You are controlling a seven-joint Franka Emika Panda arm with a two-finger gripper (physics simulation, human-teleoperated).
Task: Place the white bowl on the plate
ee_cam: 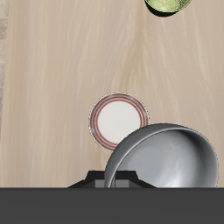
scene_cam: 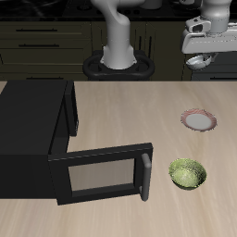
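I've got the white bowl (scene_cam: 197, 60) up in the air, high above the table (scene_cam: 120, 120) near its back edge, and my fingers (scene_cam: 197, 57) are pinching its rim. From my own camera the bowl (ee_cam: 166, 157) fills the near view, tilted, its pale shiny inside facing out. The fingertips themselves show at the bottom, on either side of its rim.

The plate (scene_cam: 198, 120), with its smooth, reddish-ringed rim, sits bare on the table, nearer the front edge than where I hang. In my own view, the plate (ee_cam: 118, 121) is partly covered by the bowl's edge, so I judge I'm not centred over it yet.

To do this well, I'd say: carry the bowl over until the plate sits squarely under it, come down slowly, and let go only when the base rests flat on the white centre. The tilt worries me; released early, it could rock off.

The green leafy bowl (scene_cam: 187, 173) sits closer to the front, beside the open microwave (scene_cam: 56, 139) door; steer clear.

No writing or brand shows anywhere.
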